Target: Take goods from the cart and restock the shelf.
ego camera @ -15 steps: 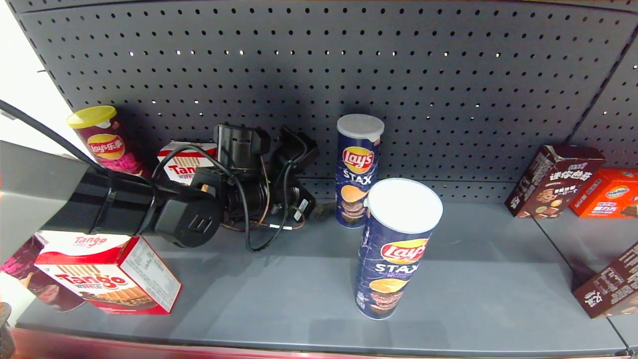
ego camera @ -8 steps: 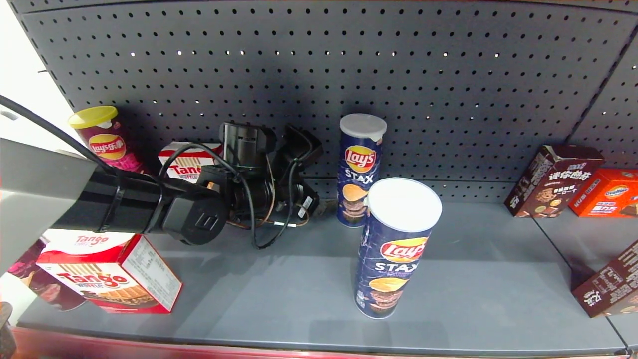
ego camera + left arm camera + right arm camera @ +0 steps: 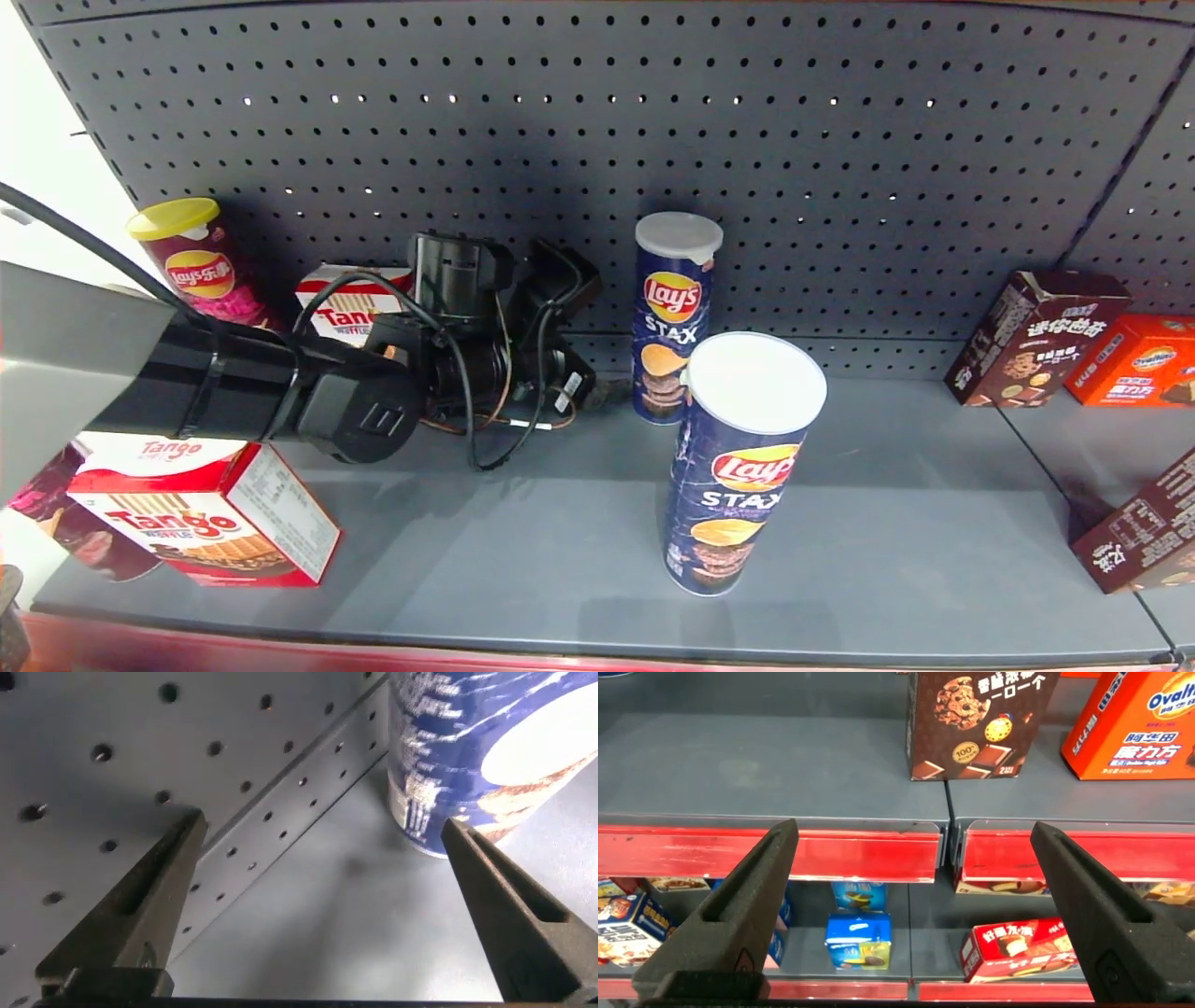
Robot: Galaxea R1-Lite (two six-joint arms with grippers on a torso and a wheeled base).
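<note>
Yellow-lidded chip can (image 3: 191, 257) and wafer box (image 3: 350, 303) left of the left claw (image 3: 322, 821), claw spread wide, empty, near the pegboard (image 3: 653, 112), rear blue chip can (image 3: 672, 317) just right of it, front blue chip can (image 3: 742, 467) farther right, right claw (image 3: 912, 829) wide open, empty, facing a brown cookie box (image 3: 976, 723).

Print carried, by item:
- Front tall dark-blue cylindrical snack can (image 3: 738, 467): logo and wordmark.
- Rear dark-blue snack can (image 3: 670, 317): the same.
- Maroon yellow-lidded can (image 3: 201, 266): logo.
- Red-and-white wafer carton (image 3: 201, 518): wordmark and a fine-print panel.
- Brown biscuit carton (image 3: 1036, 341): characters.
- Orange carton (image 3: 1144, 359): logo and characters.
</note>
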